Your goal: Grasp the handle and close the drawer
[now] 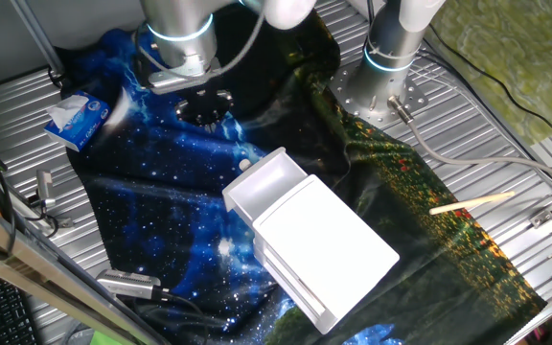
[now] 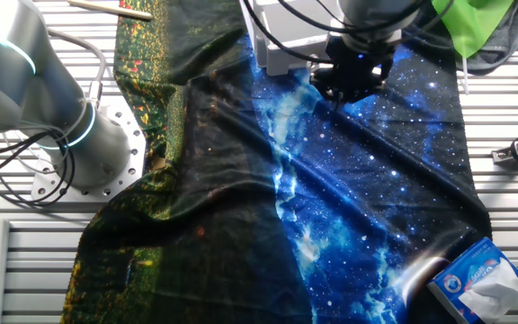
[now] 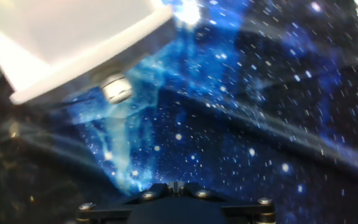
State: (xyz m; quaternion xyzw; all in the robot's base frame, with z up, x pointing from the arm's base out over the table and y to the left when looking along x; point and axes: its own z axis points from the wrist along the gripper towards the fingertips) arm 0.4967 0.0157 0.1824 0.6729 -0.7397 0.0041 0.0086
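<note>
The white drawer point(image 1: 268, 184) stands pulled out of the small white cabinet point(image 1: 329, 244), toward the far left. Its handle, a tiny round white knob point(image 1: 245, 165), sits on the front panel. In the hand view the drawer front point(image 3: 86, 59) fills the upper left, with the knob point(image 3: 117, 89) just below its edge. My black gripper point(image 1: 206, 107) hovers over the starry cloth, a short way from the knob, not touching it. Its fingers are pressed together at the bottom of the hand view point(image 3: 176, 185), holding nothing. In the other fixed view the gripper point(image 2: 353, 79) partly hides the drawer point(image 2: 281, 49).
A blue starry cloth point(image 1: 161, 225) covers the table. A tissue pack point(image 1: 78, 117) lies at the far left. A wooden stick point(image 1: 472, 202) lies to the right. A second arm's base point(image 1: 381, 81) stands behind the cabinet. A green cloth point(image 2: 466, 22) lies at one edge.
</note>
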